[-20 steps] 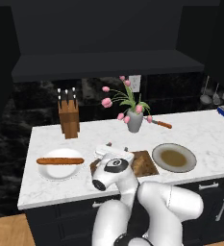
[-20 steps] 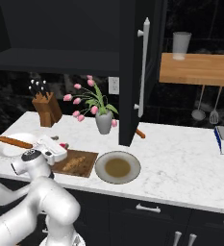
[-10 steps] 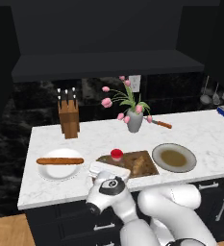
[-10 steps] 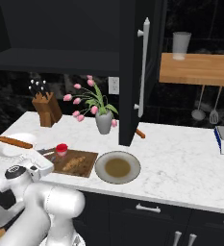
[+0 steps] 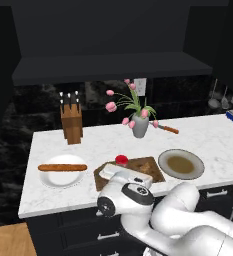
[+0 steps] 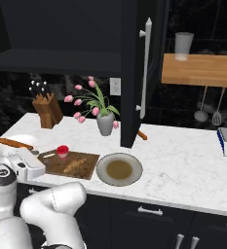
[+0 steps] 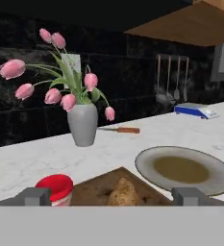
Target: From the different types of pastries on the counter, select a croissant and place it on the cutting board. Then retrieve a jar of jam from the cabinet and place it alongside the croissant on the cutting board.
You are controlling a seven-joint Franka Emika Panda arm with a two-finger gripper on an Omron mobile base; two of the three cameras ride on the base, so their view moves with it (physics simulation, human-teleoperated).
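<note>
Hand view: we see jaws spread wide, empty, gripper low before cutting board; croissant dead ahead, jar of jam beside croissant, both on board

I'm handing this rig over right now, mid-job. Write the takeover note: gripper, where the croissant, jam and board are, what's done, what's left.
Gripper: open, holding nothing, low at the near edge of the cutting board, pointing across the counter.
Croissant: lying on the board.
Jar of jam: upright on the board's far left corner, beside the croissant, not touching it.
Baguette: on the white plate left of the board.
Done: both items appear to be on the board.
Left: nothing to place; probably just pull the arm clear without knocking the jar.
</note>
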